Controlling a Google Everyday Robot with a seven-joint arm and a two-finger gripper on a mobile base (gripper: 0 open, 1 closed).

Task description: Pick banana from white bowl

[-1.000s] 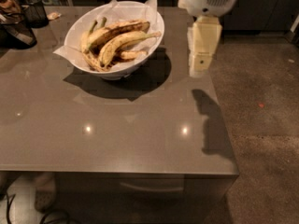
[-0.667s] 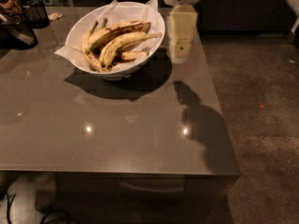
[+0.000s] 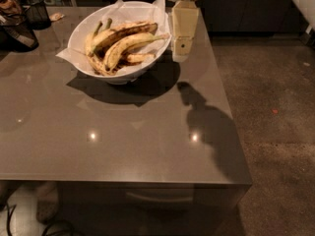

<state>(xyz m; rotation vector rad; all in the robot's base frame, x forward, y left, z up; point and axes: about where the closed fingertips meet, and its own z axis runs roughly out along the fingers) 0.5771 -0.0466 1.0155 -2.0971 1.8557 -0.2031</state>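
Observation:
The white bowl (image 3: 83, 28), lined with crinkled white paper, stands on the far part of the grey table (image 3: 123, 132). In it lies the banana (image 3: 129, 44), long, pale yellow and curved, its tip pointing right towards the rim. A long banana streaked dark brown (image 3: 123, 30) lies behind it, and smaller browned bananas (image 3: 135, 58) lie around it. My gripper (image 3: 181, 48) hangs from above just right of the bowl's right rim, seen edge-on, pointing down, close to the banana's tip.
Black mesh baskets (image 3: 22, 21) stand at the table's far left corner. The table's right edge (image 3: 226, 107) drops to a speckled floor. The arm's shadow (image 3: 206, 117) lies on the table right of the bowl. Dark cabinets run along the back.
The gripper has moved left towards the bowl and now hangs by its right rim. The bananas have not moved.

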